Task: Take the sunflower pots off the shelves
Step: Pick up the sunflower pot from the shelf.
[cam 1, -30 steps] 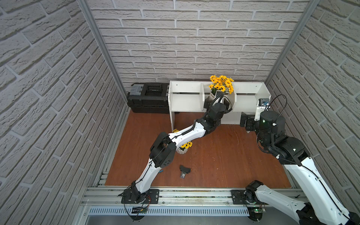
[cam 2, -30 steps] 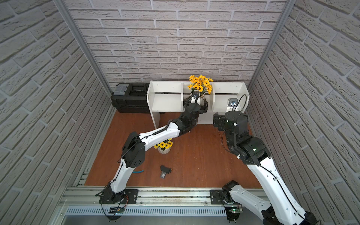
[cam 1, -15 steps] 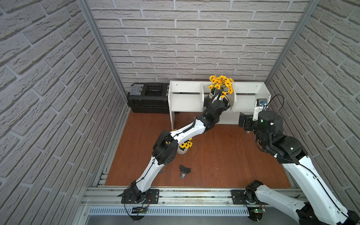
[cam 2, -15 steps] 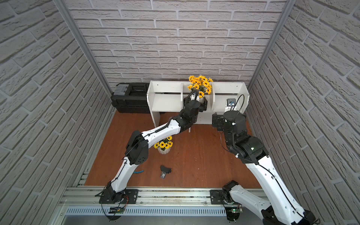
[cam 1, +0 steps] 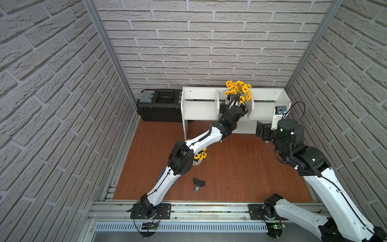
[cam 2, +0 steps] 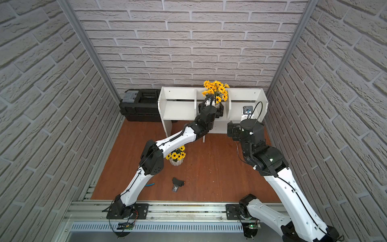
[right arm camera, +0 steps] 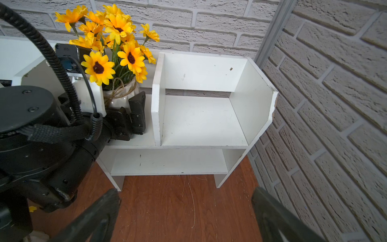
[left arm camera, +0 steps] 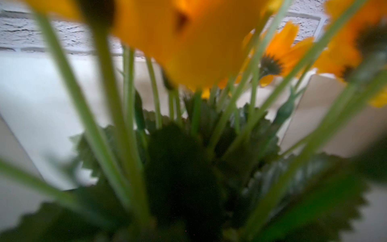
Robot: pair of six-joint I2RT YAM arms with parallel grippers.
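Note:
A twine-tied white sunflower pot (cam 1: 237, 92) (cam 2: 215, 90) (right arm camera: 121, 94) stands in the middle compartment of the white shelves (cam 1: 199, 109) (cam 2: 180, 109) (right arm camera: 199, 121). My left gripper (cam 1: 233, 105) (cam 2: 211, 105) reaches into that compartment, open, with one black finger on each side of the pot. One of those fingers (right arm camera: 137, 111) lies close against the pot's side. The left wrist view holds blurred stems, leaves and petals (left arm camera: 188, 42) before the white shelves and brick wall. A ribbed sunflower pot (cam 1: 199, 161) (cam 2: 176, 160) stands on the floor, partly under the left arm. My right gripper (cam 1: 262, 131) (right arm camera: 186, 220) hangs open and empty over the floor before the right compartment.
A black toolbox (cam 1: 159, 106) (cam 2: 142, 106) sits left of the shelves against the back wall. A small black object (cam 1: 198, 184) (cam 2: 177, 184) lies on the wooden floor near the front rail. Brick walls close in on three sides.
The left arm has pushed its gripper further into the middle compartment, around the twine-tied pot. The right arm has hardly moved, its gripper still open.

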